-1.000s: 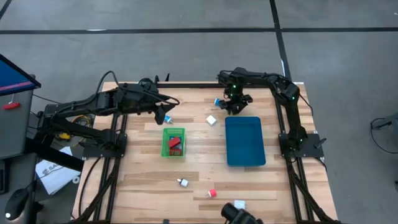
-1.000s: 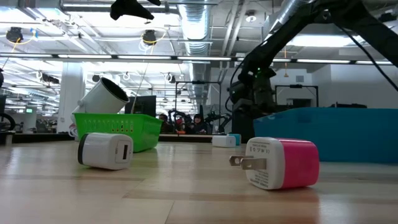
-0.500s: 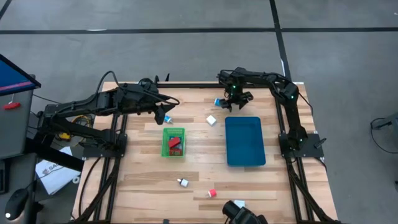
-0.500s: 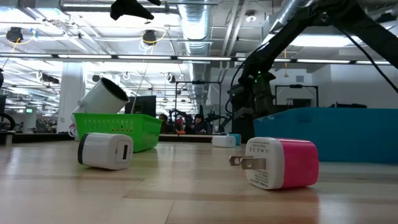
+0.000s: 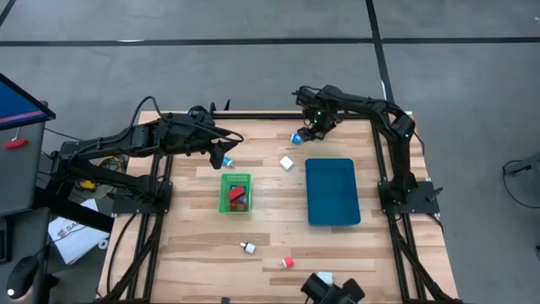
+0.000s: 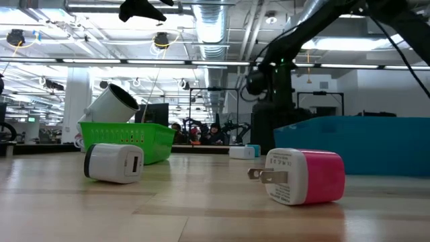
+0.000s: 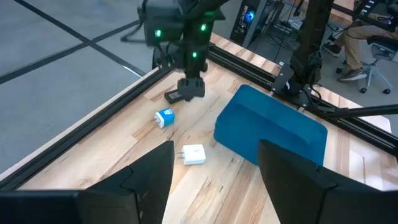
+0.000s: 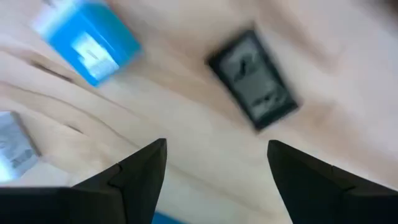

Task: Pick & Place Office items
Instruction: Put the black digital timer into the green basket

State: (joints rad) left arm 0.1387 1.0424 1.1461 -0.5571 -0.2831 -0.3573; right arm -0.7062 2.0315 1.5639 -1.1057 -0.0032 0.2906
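Nearest the low camera, at the lower right of that frame, lies a pink-and-white plug adapter point(image 6: 304, 176), with a white charger point(image 6: 114, 163) at lower left; neither is being worked. Behind them stand the green tray point(image 5: 224, 200), mid-frame in the high view and already holding red and dark items, and the dark blue tray point(image 5: 332, 192) to its right, which looks bare.

Between the trays, slightly higher in the high view, sits a small white adapter point(image 5: 287, 162). Beyond it, near the table's top edge, a blue adapter point(image 5: 296, 138) and a flat black item point(image 7: 178, 95) lie close together but apart.

The right gripper point(image 5: 317, 125) hovers over that pair with its fingers spread and nothing between them. Its wrist view puts the black item point(image 8: 253, 79) ahead of the fingers rather than between them. To do this pick well, I judge it should choose one target, centre the spread fingers across its narrow sides, and descend straight, keeping clear of the blue adapter point(image 8: 87, 40) so it is not knocked away.

The left gripper point(image 5: 221, 154) waits above the green tray's upper edge, fingers spread, empty.
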